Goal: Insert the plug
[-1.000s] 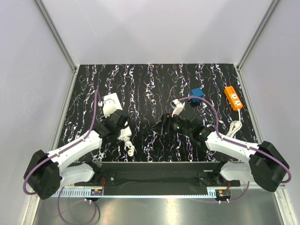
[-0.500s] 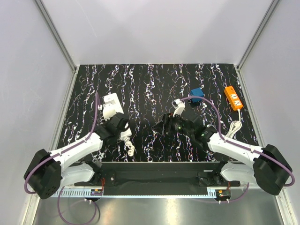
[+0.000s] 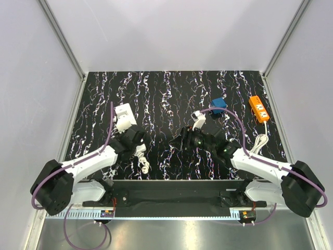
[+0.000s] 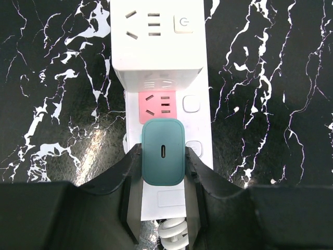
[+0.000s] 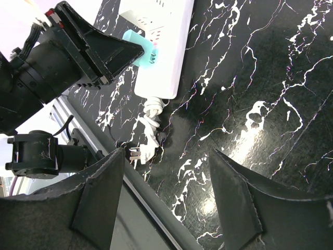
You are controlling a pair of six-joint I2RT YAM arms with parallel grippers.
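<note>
Teal rounded plug (image 4: 163,148) with an oval slot sits pinched in the left gripper (image 4: 163,156) over the white power strip (image 4: 156,52); right gripper (image 5: 166,155) gapes empty.

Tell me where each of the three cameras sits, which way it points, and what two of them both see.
Top external: above and behind the robot, looking down on the marbled table; left arm and right arm show, bases at the bottom.
Left wrist: on the left arm, looking down at the white power strip; the left gripper shows, clamping the teal plug.
Right wrist: on the right arm, facing across the table toward the left arm; the right gripper shows, open.
Both wrist views show the teal plug.
</note>
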